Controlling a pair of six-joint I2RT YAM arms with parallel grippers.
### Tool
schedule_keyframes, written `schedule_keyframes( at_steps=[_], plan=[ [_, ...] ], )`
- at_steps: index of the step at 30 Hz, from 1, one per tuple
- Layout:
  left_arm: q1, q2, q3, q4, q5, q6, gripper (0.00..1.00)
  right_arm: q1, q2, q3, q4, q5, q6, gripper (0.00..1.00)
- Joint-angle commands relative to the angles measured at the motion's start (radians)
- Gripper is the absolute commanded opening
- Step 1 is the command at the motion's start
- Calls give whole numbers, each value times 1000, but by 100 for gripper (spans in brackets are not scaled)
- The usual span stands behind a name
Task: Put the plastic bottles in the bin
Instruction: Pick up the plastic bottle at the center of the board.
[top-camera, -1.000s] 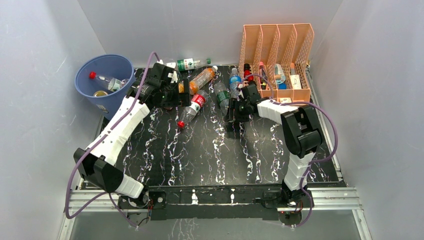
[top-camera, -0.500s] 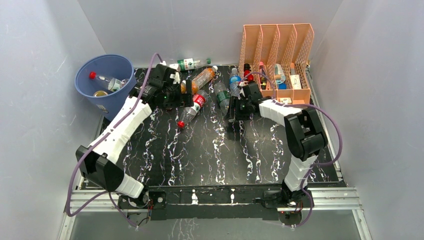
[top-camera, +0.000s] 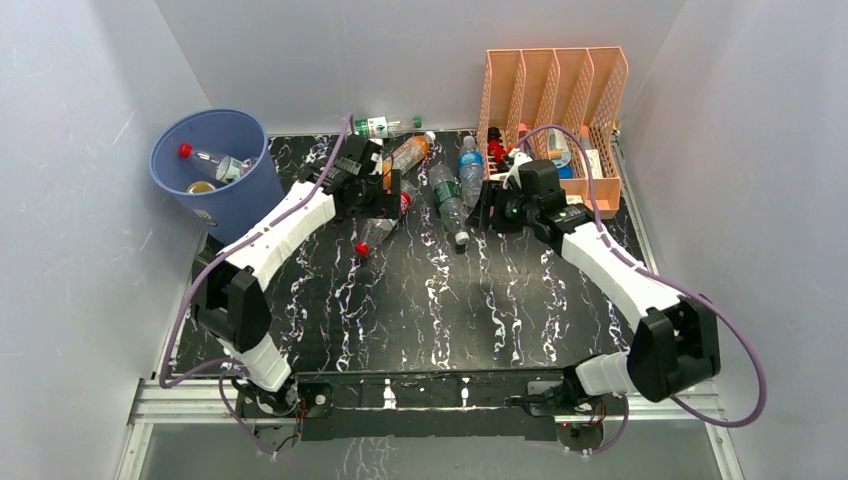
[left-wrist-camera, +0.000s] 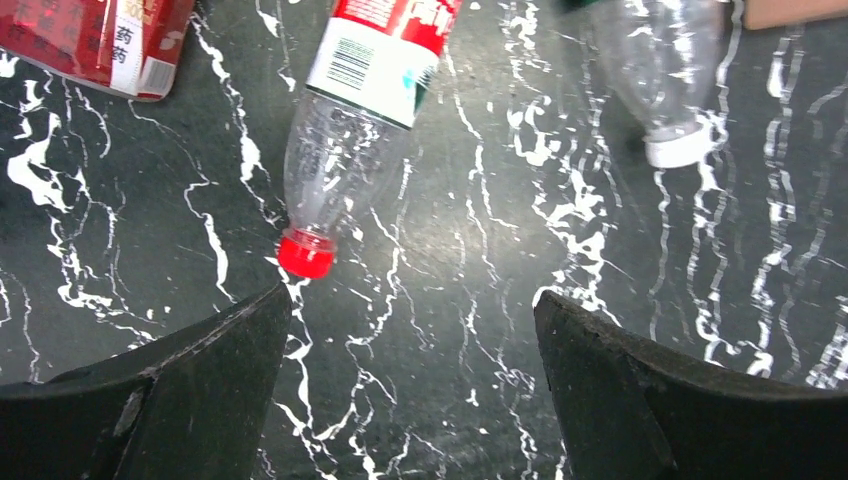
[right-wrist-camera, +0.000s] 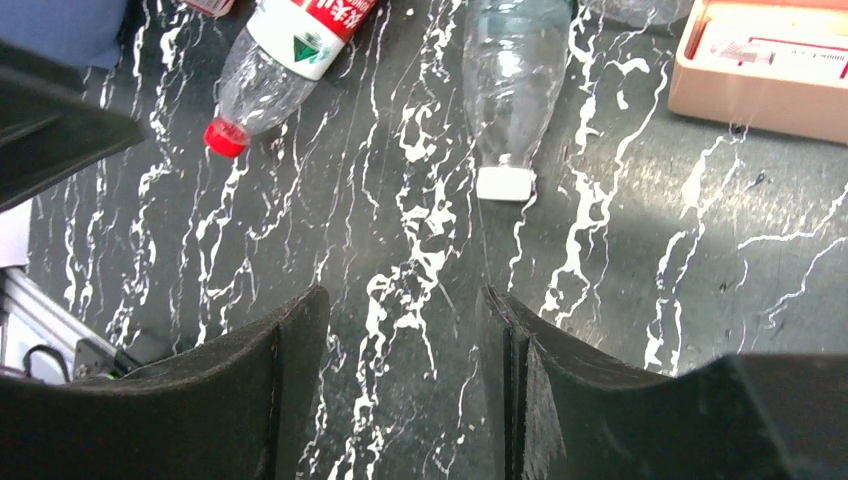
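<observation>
Two-arm unit, left arm (top-camera: 285, 225) and right arm (top-camera: 612, 268), white shell links, bulky black joint housings (top-camera: 675, 350), loose purple cables (top-camera: 170, 345) along each arm, left tool (left-wrist-camera: 410, 330) and right tool (right-wrist-camera: 400, 330), broad matte black fingers (left-wrist-camera: 180, 400), edges lightly scuffed

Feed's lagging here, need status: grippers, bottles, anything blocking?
Left gripper open, empty, near red-capped bottle. Right gripper open, empty, short of white-capped bottle. Both bottles lie on table, not in bin. Nothing blocking either.
</observation>
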Motion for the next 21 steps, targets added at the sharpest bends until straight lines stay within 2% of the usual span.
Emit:
schedule_keyframes(
  at_steps=[1, 10, 20, 21],
  plan=[
    [-4, 45, -5, 15, -99, 58, 89, 4, -104, -23, -39, -46, -3, 67],
    [-11, 181, 34, 49, -154, 131, 86, 3, -224, -17, -128, -78, -3, 67],
    [-11, 338, 127, 56, -201, 211, 91, 4, -303, 52, -239, -98, -26, 67],
    [-10, 356, 134, 57, -197, 212, 91, 4, -308, 60, -246, -102, 28, 67]
  ],
)
